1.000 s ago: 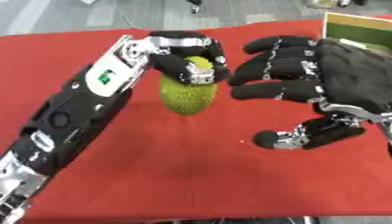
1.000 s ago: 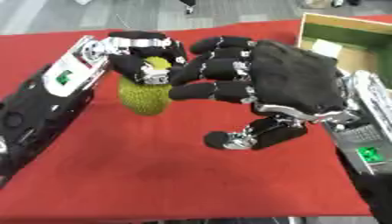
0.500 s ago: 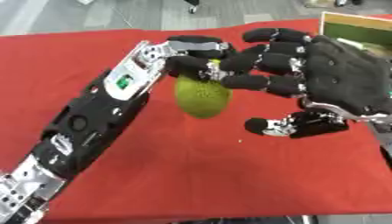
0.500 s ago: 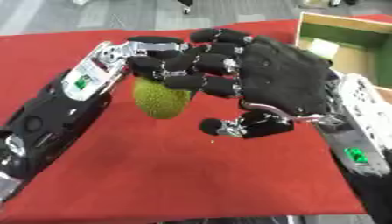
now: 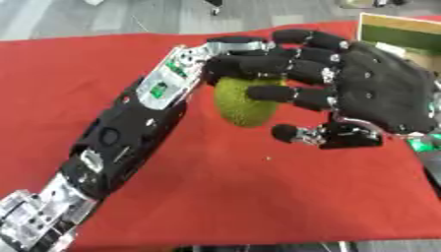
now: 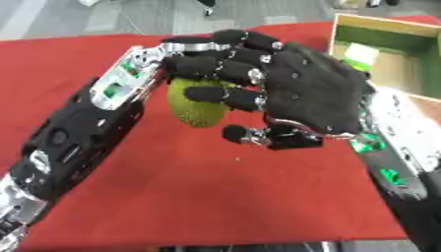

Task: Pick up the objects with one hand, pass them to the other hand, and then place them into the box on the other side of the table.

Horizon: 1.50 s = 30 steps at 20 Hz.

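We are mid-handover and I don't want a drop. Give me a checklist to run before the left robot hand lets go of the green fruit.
1. Left robot hand holds the bumpy green fruit from above, off the red tablecloth: ok.
2. Right robot hand has its fingers curled over the fruit's top and side: not ok, they are stretched out nearly straight.
3. Right thumb under or against the fruit: not ok, it sits apart, below and to the right.
4. Enough contact for the right robot hand to carry the fruit alone: cannot tell.
5. Box on the robot's right is open, with room in it: ok.
6. Way from the fruit to the box free: cannot tell, the right robot hand hides it.
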Each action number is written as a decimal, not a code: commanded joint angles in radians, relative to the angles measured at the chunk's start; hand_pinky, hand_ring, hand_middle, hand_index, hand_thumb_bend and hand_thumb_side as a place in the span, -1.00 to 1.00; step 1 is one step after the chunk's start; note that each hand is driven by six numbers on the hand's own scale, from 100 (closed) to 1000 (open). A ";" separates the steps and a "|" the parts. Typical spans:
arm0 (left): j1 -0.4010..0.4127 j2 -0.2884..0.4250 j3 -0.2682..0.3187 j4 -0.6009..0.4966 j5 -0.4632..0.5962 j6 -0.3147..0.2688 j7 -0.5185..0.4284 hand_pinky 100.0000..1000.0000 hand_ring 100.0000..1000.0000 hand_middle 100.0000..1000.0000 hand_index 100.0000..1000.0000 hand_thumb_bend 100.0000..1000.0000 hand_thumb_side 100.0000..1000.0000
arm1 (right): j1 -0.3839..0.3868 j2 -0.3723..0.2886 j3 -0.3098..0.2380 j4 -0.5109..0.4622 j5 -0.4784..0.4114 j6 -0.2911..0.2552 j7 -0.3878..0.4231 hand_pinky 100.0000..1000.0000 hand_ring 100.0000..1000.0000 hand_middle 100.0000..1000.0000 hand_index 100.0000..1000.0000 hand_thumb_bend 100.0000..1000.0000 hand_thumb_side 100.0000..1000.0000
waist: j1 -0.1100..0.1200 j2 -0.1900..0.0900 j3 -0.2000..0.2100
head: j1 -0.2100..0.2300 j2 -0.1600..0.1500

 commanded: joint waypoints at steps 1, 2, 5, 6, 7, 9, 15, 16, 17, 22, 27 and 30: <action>-0.025 -0.017 0.019 -0.001 -0.007 0.012 0.000 -0.20 -0.80 -0.79 -0.45 -1.00 0.10 | -0.021 -0.010 -0.004 0.002 0.041 0.014 -0.036 1.00 0.62 1.00 0.46 -0.32 -1.00 | 0.003 -0.028 -0.001 | 0.002 0.005; -0.025 -0.023 0.019 -0.001 -0.007 0.014 0.000 -0.20 -0.80 -0.79 -0.45 -1.00 0.10 | -0.022 -0.010 -0.002 0.007 0.055 0.016 -0.043 1.00 0.62 1.00 0.46 -0.32 -1.00 | 0.004 -0.027 -0.001 | 0.002 0.005; -0.027 -0.038 0.016 -0.009 -0.001 0.020 0.000 -0.20 -0.80 -0.79 -0.45 -1.00 0.09 | -0.023 -0.009 0.005 0.029 0.104 0.016 -0.047 1.00 0.67 1.00 0.51 -0.31 -0.98 | 0.004 -0.026 -0.001 | 0.002 0.005; -0.028 -0.041 0.014 -0.013 0.000 0.022 -0.001 -0.20 -0.80 -0.79 -0.45 -1.00 0.09 | -0.023 -0.007 0.008 0.036 0.119 0.015 -0.047 1.00 0.68 1.00 0.52 -0.30 -0.96 | 0.004 -0.026 0.000 | 0.002 0.005; -0.029 -0.044 0.012 -0.016 0.002 0.024 -0.001 -0.20 -0.80 -0.79 -0.45 -1.00 0.09 | -0.022 -0.006 0.011 0.044 0.135 0.011 -0.044 1.00 0.70 1.00 0.54 -0.30 -0.92 | 0.003 -0.026 -0.001 | 0.003 0.005; -0.030 -0.048 0.009 -0.022 0.003 0.026 -0.001 -0.20 -0.80 -0.80 -0.45 -1.00 0.09 | -0.021 -0.004 0.017 0.060 0.166 0.000 -0.030 1.00 0.72 1.00 0.54 -0.28 -0.88 | 0.003 -0.026 0.000 | 0.003 0.005; -0.035 -0.052 0.008 -0.045 0.022 0.030 -0.001 -0.20 -0.80 -0.79 -0.45 -1.00 0.08 | -0.018 0.003 0.020 0.085 0.215 -0.017 -0.002 1.00 0.70 1.00 0.38 -0.70 -0.85 | 0.003 -0.027 0.000 | 0.004 0.005; -0.034 -0.051 0.006 -0.049 0.025 0.032 -0.001 -0.20 -0.80 -0.79 -0.45 -1.00 0.08 | -0.017 0.003 0.019 0.087 0.217 -0.012 -0.006 1.00 0.70 1.00 0.34 -0.81 -0.85 | 0.003 -0.027 -0.001 | 0.005 0.005; -0.034 -0.051 0.004 -0.053 0.027 0.033 -0.001 -0.20 -0.80 -0.79 -0.45 -1.00 0.08 | -0.017 0.004 0.017 0.089 0.215 -0.004 -0.013 1.00 0.68 1.00 0.26 -0.99 -0.89 | 0.003 -0.027 -0.001 | 0.005 0.004; -0.031 -0.043 -0.003 -0.062 0.026 0.033 -0.001 -0.15 -0.76 -0.76 -0.42 -1.00 0.11 | -0.015 0.006 0.012 0.093 0.163 0.073 -0.107 1.00 0.62 1.00 -0.08 -1.00 -0.99 | 0.004 -0.028 0.000 | 0.006 0.004; -0.029 -0.021 -0.012 -0.050 0.016 0.005 -0.001 0.13 -0.56 -0.53 -0.20 -1.00 0.28 | -0.013 0.003 0.011 0.095 0.123 0.126 -0.204 1.00 0.62 1.00 -0.36 -1.00 -1.00 | 0.006 -0.028 0.000 | 0.006 0.004; -0.027 -0.001 -0.003 -0.017 -0.006 -0.032 -0.001 0.28 -0.40 -0.36 -0.05 -1.00 0.75 | -0.012 0.001 0.011 0.089 0.105 0.143 -0.260 1.00 0.61 0.90 -0.44 -1.00 -1.00 | 0.007 -0.028 0.001 | 0.005 0.004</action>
